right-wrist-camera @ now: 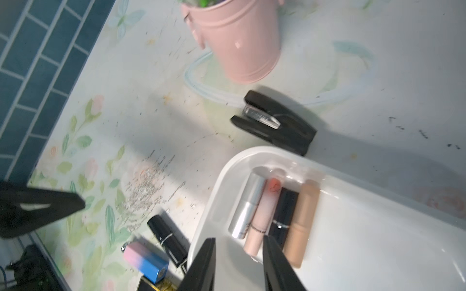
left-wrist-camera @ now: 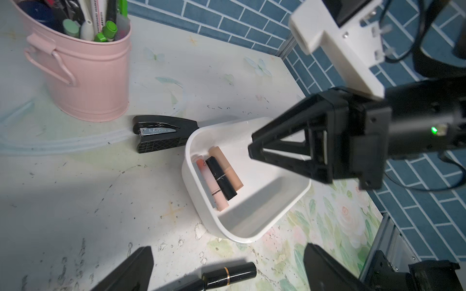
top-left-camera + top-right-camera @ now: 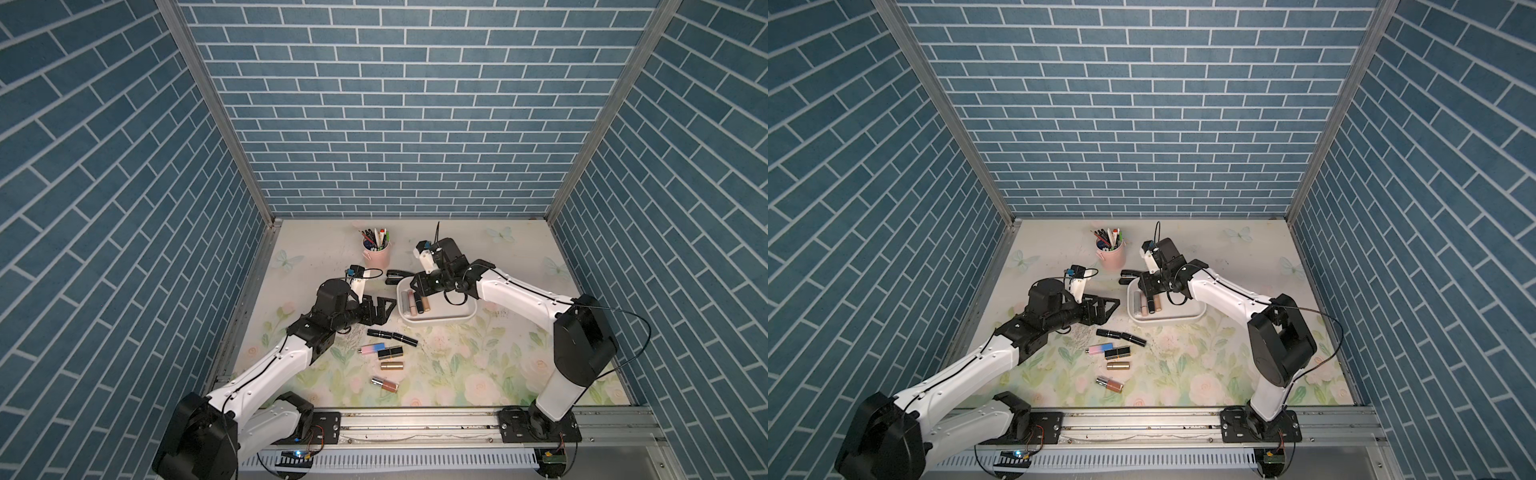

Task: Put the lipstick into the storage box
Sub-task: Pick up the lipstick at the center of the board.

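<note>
While four lipstick tubes [image 1: 264,214] lay side by side at one end of the shallow white plastic storage box [image 3: 451,309], the right claw [image 1: 239,240] hung just above them, fingers apart and nothing between, so that drop-off looked done. Several more lipsticks [image 3: 390,353] lay loose on the floral table [image 3: 478,365] near the box. The left claw [image 2: 227,248], spread wide and empty, hovered over a glossy black cylindrical lipstick [image 2: 227,273]. Next it probably needed to draw back and let the right claw descend, straddle that tube and close.

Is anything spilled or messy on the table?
No. Tiny silvery marks, just scratches and wear, lie scattered in a little patch on the floral mat, close to the storage box. They look worn into the surface, not spilled.
</note>
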{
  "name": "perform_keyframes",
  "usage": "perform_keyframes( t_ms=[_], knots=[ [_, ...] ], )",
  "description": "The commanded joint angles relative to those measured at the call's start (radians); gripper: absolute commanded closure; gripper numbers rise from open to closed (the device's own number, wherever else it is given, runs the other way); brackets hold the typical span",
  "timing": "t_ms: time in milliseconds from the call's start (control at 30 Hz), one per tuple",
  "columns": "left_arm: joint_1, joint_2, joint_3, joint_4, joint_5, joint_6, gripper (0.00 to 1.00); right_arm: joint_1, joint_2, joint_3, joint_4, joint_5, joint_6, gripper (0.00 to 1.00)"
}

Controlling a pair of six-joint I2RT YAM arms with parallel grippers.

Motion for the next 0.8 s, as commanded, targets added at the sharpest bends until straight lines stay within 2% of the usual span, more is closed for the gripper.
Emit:
perform_keyframes(
  t_ms=[0,333,567,767],
  knots=[
    [-0.004,-0.049,-0.028,-0.058,-0.064,-0.040,0.01,0.062,-0.058,-0.012,-0.097,0.062,-0.095,0.63],
    [-0.001,-0.253,-0.126,-0.153,-0.194,-0.161,0.00,0.221,-0.164,-0.176,-0.101,0.095,-0.091,0.56],
    [-0.001,-0.351,-0.178,-0.184,-0.217,-0.217,0.00,0.278,-0.136,-0.231,-0.098,0.151,-0.087,0.55],
    [-0.001,-0.366,-0.175,-0.204,-0.223,-0.215,0.00,0.300,-0.111,-0.252,-0.080,0.177,-0.087,0.55]
  ],
)
